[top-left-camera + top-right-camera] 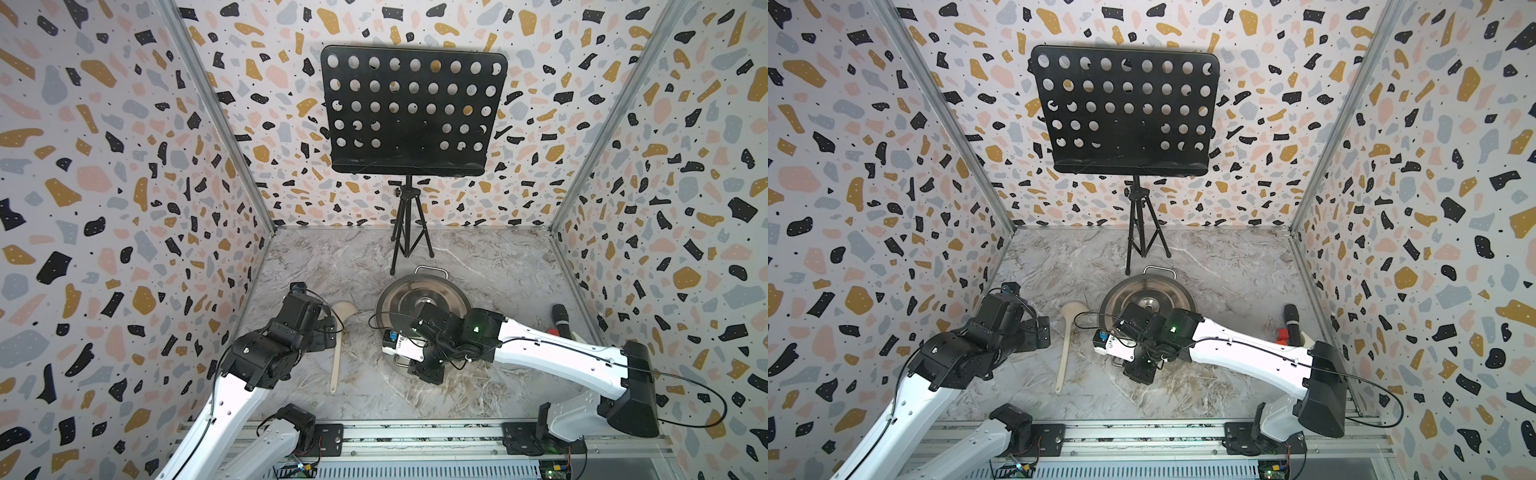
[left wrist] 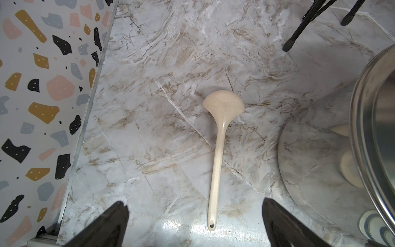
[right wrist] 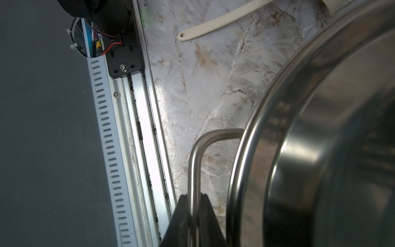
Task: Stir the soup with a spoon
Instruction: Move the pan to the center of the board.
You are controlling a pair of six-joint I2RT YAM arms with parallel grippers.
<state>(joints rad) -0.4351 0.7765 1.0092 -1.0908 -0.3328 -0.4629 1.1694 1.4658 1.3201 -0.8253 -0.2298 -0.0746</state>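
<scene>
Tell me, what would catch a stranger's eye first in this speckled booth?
Probably the big black hole-punched music stand standing at the back. Next comes the shiny steel pot in the middle of the marble table, with the right gripper shut on its near loop handle. A cream ladle lies flat to the pot's left, and the left gripper hangs open close by it.

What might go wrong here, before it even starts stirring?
1. The ladle lies flat on the table below the open left gripper. The fingers could scrape the table or nudge it away.
2. The right gripper is shut on the pot's handle. A stray pull might drag or tip the pot, and the stand's legs are close behind it.
</scene>
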